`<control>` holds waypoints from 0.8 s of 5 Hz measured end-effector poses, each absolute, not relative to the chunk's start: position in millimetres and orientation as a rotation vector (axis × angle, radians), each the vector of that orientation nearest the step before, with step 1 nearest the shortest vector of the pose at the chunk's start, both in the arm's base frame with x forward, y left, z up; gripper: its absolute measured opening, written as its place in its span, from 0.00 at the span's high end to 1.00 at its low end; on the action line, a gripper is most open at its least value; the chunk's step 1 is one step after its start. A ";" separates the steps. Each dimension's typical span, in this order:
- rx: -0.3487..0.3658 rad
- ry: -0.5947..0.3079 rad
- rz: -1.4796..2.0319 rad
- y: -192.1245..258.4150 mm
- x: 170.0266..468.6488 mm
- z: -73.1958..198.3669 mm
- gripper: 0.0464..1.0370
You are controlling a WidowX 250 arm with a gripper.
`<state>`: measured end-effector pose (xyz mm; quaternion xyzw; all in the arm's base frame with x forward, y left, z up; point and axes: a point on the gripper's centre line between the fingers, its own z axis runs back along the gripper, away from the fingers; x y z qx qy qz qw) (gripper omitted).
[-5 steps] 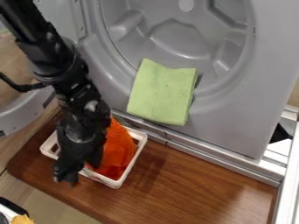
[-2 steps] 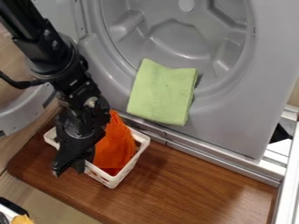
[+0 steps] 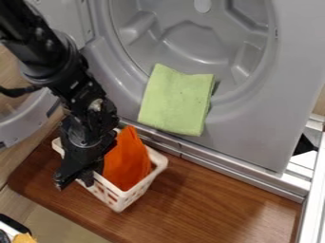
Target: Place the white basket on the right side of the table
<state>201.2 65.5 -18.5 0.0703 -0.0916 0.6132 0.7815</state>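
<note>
A glossy reddish-brown wooden counter (image 3: 215, 201) runs across the lower part of the camera view, with paler wood at its left. Behind it stands a large grey panel (image 3: 270, 95) with a broad rounded hollow, edged along the bottom by a silvery metal strip (image 3: 228, 172). A curved grey piece (image 3: 22, 127) sits at the far left, and a pale metal frame (image 3: 312, 201) borders the counter on the right.

A folded light-green cloth (image 3: 176, 100) lies against the grey panel, over the lower edge of the hollow. In the bottom left corner is part of a small yellow item (image 3: 24, 238).

The white plastic basket (image 3: 117, 200), rectangular with openings in its walls, is at the left part of the counter, in front of the metal strip. It is tilted, and a crumpled bright-orange cloth (image 3: 127, 163) sits inside, one peak of it rising above the rim.

The black robot arm (image 3: 51, 59) comes in from the upper left and slants down to the basket's left side. Its black gripper (image 3: 73, 180) is pinching the basket by the wall there, its tips pointing down toward the lower left. The orange cloth is just beside the gripper, on the right.
</note>
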 end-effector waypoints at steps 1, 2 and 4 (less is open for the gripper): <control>0.163 -0.217 1.244 56.4 201.5 3.3 0.95; 0.151 -0.260 1.181 51.3 204.3 22.2 0.95; 0.077 -0.303 0.981 24.5 208.0 37.5 0.95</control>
